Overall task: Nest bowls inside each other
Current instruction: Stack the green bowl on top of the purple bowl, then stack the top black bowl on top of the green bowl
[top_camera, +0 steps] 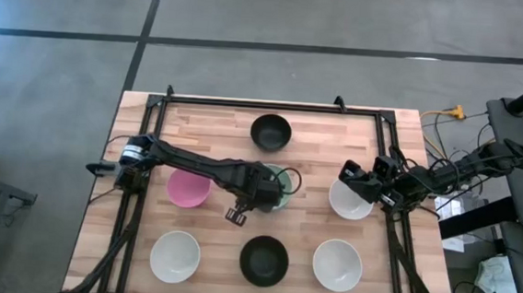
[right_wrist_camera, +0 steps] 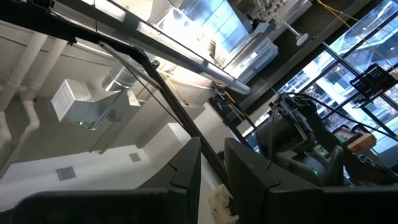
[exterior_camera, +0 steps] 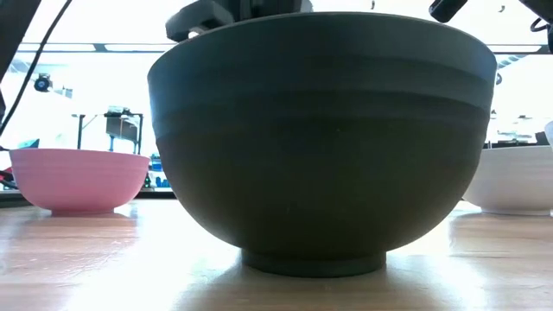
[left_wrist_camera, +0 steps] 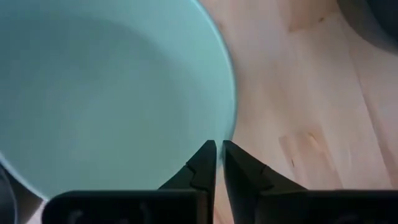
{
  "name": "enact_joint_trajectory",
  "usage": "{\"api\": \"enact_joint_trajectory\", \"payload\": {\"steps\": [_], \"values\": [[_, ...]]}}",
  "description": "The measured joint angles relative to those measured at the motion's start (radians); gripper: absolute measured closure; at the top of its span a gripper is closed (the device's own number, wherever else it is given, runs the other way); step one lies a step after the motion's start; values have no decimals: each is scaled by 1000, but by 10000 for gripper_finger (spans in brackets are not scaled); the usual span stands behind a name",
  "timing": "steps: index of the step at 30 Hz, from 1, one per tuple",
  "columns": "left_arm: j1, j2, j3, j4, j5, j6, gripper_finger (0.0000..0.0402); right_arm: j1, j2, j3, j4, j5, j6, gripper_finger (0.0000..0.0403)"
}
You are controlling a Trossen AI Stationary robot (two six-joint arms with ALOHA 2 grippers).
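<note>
Mint green is what you see at the middle of the bench (top_camera: 125, 248): the mint bowl (top_camera: 282, 187) sits there with your left gripper (top_camera: 265, 191) over its rim. In the left wrist view the fingers (left_wrist_camera: 202, 167) are pinched nearly together at the bowl's edge (left_wrist_camera: 93, 93), but you cannot tell whether the rim is caught between them.

The pink bowl (top_camera: 187, 187) stands just to the left of it, near the left edge. A black bowl (top_camera: 271, 131) sits at the middle of the far edge. Along the near edge you have a white bowl (top_camera: 174, 256) toward the left corner, a second black bowl (top_camera: 264, 260) in the middle, and another white bowl (top_camera: 337, 264) toward the right corner. None of these is nested in another.

Your right gripper (top_camera: 350, 178) lies by the right edge, over a third white bowl (top_camera: 350, 202). Its wrist camera looks up into the room, and its fingers (right_wrist_camera: 186, 168) stand slightly apart with nothing between them.
</note>
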Motion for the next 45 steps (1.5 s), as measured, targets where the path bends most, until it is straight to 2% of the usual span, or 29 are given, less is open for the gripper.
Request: {"api": "enact_joint_trajectory", "payload": {"steps": [12, 16, 18, 22, 25, 28, 32, 35, 38, 45], "values": [[7, -79, 12, 27, -83, -78, 386, 0, 1, 13, -6, 0, 3, 335], [37, -96, 9, 84, -58, -145, 386, 0, 2, 13, -34, 7, 4, 335], [73, -97, 6, 74, -19, -201, 386, 0, 2, 14, -55, 9, 16, 335], [146, -152, -21, 80, -11, -286, 388, 0, 3, 30, -147, 29, 41, 335], [181, -248, -68, 147, -3, -286, 398, 0, 3, 57, -317, 101, 60, 335], [213, -355, -142, 180, 29, -286, 400, 0, 2, 125, -615, 224, 82, 335], [240, -516, -273, 219, 81, -314, 400, -29, 19, 323, -1259, 373, 199, 335], [240, -636, -389, 304, 129, -364, 400, -94, 83, 480, -1609, 385, 228, 335], [239, -740, -503, 435, 163, -393, 400, -187, 162, 600, -1670, 343, 77, 335], [248, -915, -702, 701, 161, -464, 401, -451, 414, 803, -1623, 95, -302, 335]]}}
